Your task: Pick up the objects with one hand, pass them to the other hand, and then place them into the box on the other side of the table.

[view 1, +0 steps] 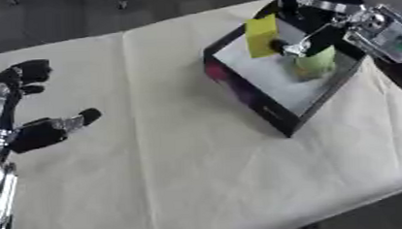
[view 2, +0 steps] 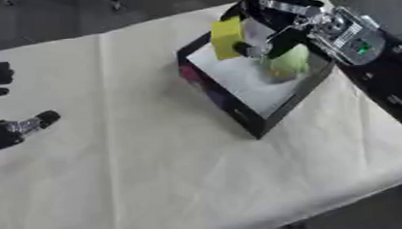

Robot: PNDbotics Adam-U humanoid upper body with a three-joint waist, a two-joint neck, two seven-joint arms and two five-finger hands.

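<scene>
A dark box with a pale floor stands on the right half of the table. My right hand hangs over its far end with fingers curled round a yellow block, held above the box floor. Under the hand, inside the box, lies a light green rounded object. My left hand hangs open above the left edge of the table, fingers pointing sideways, holding nothing.
A cream cloth covers the table, whose near edge runs along the lower right. The box has a pink and purple print on its left wall. Dark floor lies beyond the far edge.
</scene>
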